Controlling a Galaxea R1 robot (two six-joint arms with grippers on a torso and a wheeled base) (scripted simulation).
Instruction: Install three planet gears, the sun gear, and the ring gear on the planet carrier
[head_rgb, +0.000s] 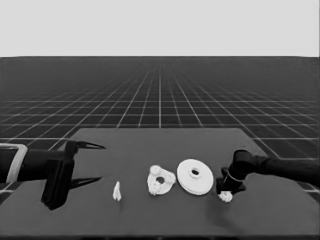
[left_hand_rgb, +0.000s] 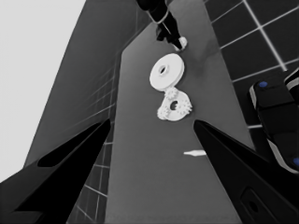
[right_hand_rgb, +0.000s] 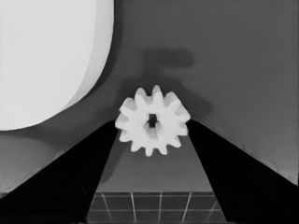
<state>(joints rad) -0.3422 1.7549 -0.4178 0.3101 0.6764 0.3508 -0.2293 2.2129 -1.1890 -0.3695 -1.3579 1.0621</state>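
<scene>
My right gripper (head_rgb: 226, 192) is low over the table's right part, just right of the larger round part (head_rgb: 195, 176). It is shut on a small toothed gear (right_hand_rgb: 153, 120), whose teeth touch both fingers. That gear (head_rgb: 226, 196) is at or just above the tabletop. The larger round part (right_hand_rgb: 46, 60) lies flat beside it. The smaller round part (head_rgb: 171, 179) lies mid-table with three gears (left_hand_rgb: 172, 93) on it. My left gripper (head_rgb: 102, 162) waits open over the table's left end, holding nothing.
A thin white piece (head_rgb: 116, 191) stands between the left gripper and the smaller round part. The table's front edge (head_rgb: 160, 235) runs close behind the right gripper. Dark machinery with blue lights (left_hand_rgb: 275, 116) shows past the table's edge.
</scene>
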